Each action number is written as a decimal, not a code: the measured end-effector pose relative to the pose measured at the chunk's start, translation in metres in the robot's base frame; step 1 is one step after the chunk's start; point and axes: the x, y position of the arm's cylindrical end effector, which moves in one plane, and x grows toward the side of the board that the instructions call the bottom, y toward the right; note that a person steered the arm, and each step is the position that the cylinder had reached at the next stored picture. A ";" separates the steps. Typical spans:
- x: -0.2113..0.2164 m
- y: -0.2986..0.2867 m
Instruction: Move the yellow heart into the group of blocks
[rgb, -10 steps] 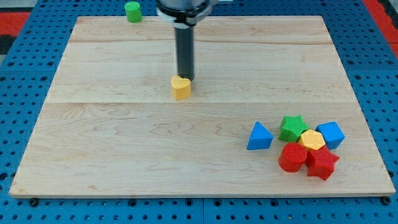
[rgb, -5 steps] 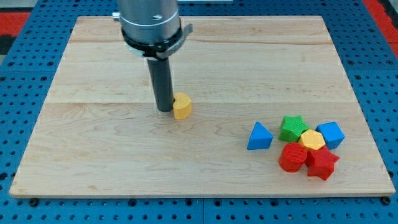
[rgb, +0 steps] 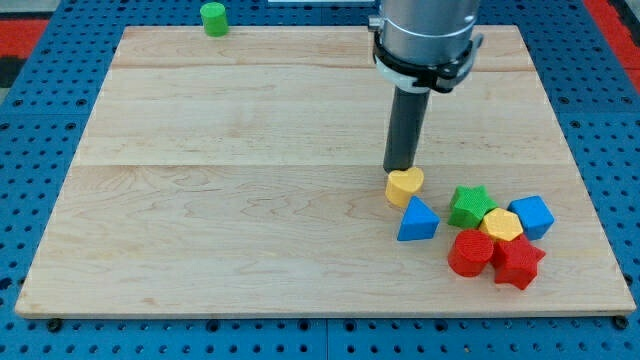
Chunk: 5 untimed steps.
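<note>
The yellow heart (rgb: 404, 185) lies on the wooden board (rgb: 220, 200), touching the top of the blue triangle (rgb: 417, 219). My tip (rgb: 400, 169) stands just above the heart in the view, touching its upper edge. To the right sits the group: a green star (rgb: 468, 205), a yellow hexagon (rgb: 502, 225), a blue cube (rgb: 532, 216), a red cylinder (rgb: 470, 252) and a red star (rgb: 517, 262), all packed together.
A green cylinder (rgb: 212, 18) stands alone at the board's top edge, left of centre. The board lies on a blue pegboard (rgb: 40, 130).
The yellow heart has slid right and down from the board's middle to the blue triangle. My tip moved from the heart's left side to just above it.
</note>
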 end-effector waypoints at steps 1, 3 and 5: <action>0.018 -0.002; 0.042 -0.017; 0.043 0.013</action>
